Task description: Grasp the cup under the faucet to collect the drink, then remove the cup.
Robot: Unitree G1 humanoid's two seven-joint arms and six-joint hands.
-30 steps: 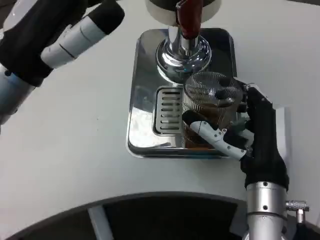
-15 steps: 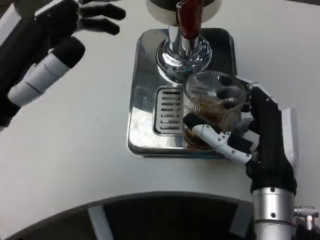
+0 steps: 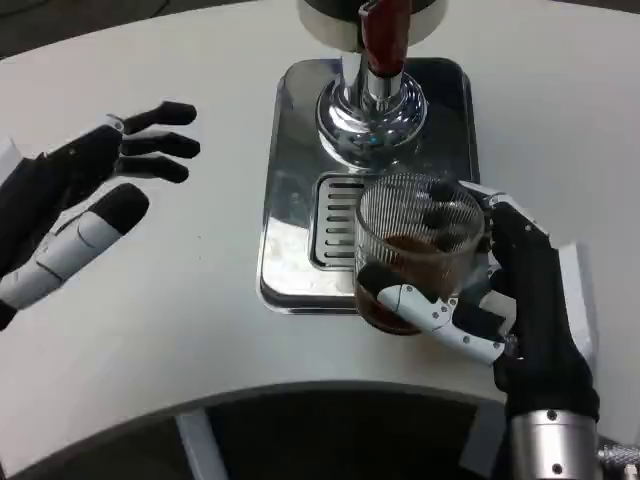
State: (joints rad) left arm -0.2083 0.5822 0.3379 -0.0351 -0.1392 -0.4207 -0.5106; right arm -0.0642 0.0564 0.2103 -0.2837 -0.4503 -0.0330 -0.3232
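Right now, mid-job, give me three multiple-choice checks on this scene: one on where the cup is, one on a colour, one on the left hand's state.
1. Where is the cup?
A. At the tray's front right edge, in the right hand
B. On the table by the left hand
C. Upside down on the grille

2. What colour is the faucet handle?
A. Blue
B. Dark red
C. Yellow

3. What is the left hand doing?
A. Holding the cup
B. Pressing the handle
C. Holding nothing, fingers apart

Answers:
1 A: the right hand wraps the cup at the edge of the tray.
2 B: the handle on the faucet is dark red.
3 C: it is over bare table, fingers spread.
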